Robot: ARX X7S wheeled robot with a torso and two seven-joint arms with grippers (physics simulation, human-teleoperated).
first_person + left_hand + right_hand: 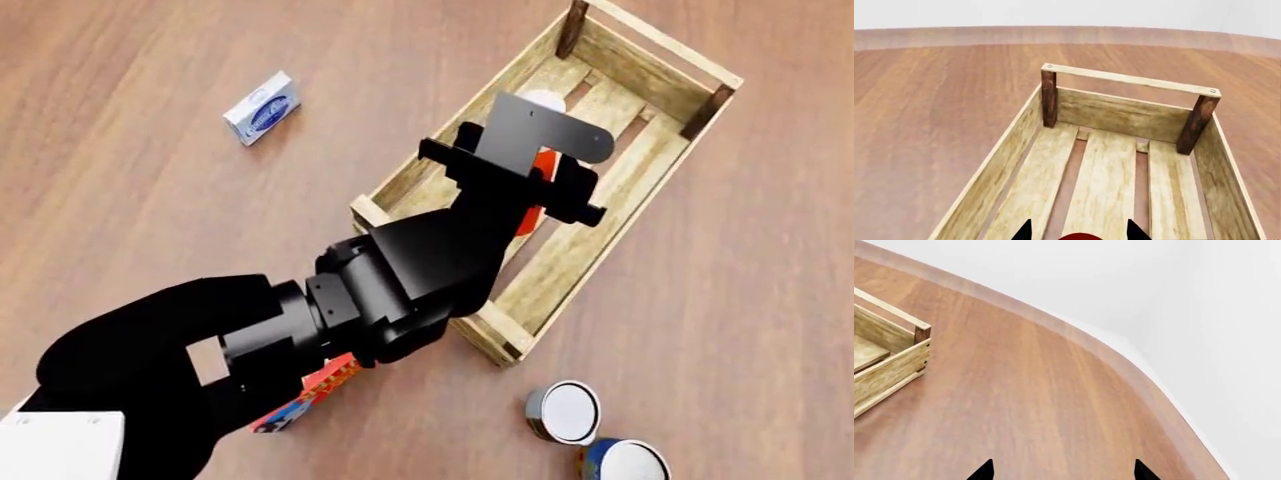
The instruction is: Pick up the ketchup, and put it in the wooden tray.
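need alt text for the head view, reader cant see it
The left gripper holds the ketchup over the inside of the wooden tray on a wooden table. A blue-and-white box lies off to one side; two cans stand near the tray's closest corner.

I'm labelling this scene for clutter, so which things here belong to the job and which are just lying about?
Part of the job:
- red-orange plastic ketchup bottle with white cap, over the crate at the left tool
- pale slatted wooden tray

Just lying about:
- blue-and-white small box
- red-and-orange box, partly under the arm
- silver-sided can
- blue-sided can
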